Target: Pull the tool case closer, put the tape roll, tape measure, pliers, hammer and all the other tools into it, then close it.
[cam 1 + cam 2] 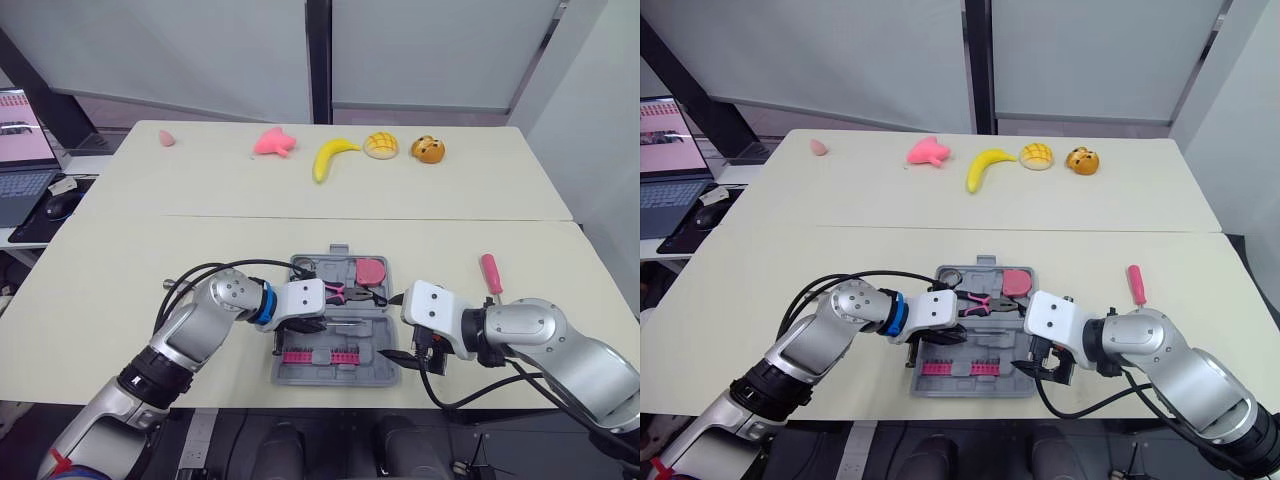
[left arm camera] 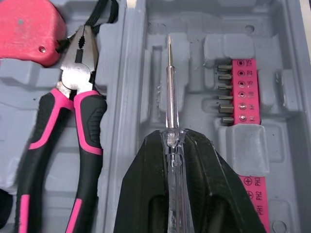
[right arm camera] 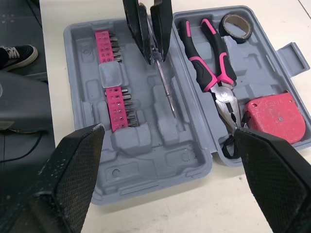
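**Case part-filled, clear screwdriver going in**

Left gripper (image 2: 172, 138) is clamped on the clear screwdriver (image 2: 169, 87), low over the tool case (image 3: 194, 165). The shaft runs straight out from its fingers, along the hinge, tip toward the right gripper (image 1: 403, 359). Pliers (image 3: 214, 63), tape measure (image 3: 274, 116) and tape roll (image 3: 236, 24) lie in the case just beyond. Right gripper is spread wide and empty. Pink screwdriver (image 1: 491, 273) lies on the table outside it. Hammer mostly hidden behind the left arm, lid open.
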### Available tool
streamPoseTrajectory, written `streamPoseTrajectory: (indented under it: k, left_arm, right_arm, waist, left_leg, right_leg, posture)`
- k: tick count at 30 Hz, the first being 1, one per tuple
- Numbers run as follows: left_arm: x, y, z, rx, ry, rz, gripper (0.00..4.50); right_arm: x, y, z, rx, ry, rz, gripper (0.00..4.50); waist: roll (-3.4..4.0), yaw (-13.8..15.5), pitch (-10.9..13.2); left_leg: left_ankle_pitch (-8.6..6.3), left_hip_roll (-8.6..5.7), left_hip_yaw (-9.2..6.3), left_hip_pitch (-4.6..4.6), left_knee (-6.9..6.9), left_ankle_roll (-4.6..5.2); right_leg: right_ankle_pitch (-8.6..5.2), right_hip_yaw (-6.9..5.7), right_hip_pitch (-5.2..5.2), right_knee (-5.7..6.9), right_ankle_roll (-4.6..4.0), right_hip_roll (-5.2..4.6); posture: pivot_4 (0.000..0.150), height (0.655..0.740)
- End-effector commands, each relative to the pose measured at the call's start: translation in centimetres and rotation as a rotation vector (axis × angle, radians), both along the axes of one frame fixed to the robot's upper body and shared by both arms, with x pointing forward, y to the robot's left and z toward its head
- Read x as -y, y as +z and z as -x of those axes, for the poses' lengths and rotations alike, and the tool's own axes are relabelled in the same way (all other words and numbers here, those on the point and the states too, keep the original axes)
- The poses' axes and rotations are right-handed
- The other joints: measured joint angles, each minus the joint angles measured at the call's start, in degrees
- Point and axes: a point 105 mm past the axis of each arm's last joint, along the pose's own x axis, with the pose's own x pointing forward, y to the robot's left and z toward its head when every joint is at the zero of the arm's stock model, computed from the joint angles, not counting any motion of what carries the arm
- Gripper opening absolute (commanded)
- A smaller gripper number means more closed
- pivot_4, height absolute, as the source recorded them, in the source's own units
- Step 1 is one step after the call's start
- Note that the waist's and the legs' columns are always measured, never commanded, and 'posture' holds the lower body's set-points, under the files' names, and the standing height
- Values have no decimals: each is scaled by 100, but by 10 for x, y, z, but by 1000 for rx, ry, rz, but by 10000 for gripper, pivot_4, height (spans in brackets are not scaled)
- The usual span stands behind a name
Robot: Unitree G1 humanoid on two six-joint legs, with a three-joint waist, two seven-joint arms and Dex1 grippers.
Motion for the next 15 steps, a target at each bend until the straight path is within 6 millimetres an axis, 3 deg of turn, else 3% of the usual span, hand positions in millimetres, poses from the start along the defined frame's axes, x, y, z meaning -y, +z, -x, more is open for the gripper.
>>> streamPoseTrajectory:
  k: [1, 15]
  left_arm:
    - [5, 5, -5, 41, -19, -7, 1730]
    - [11, 0, -9, 44, -15, -10, 1730]
  right_arm:
    - [-2, 9, 2, 47, 19, -5, 45000]
    - [-3, 8, 3, 42, 15, -8, 45000]
  waist:
    - [0, 6, 0]
    - [0, 7, 0]
  left_leg:
    - [0, 0, -1, 0, 0, 0]
    - [0, 0, 0, 0, 1, 0]
  right_leg:
    - [0, -1, 0, 0, 0, 0]
    - [0, 0, 0, 1, 0, 0]
  posture:
    - [1500, 7255]
    - [1500, 7255]
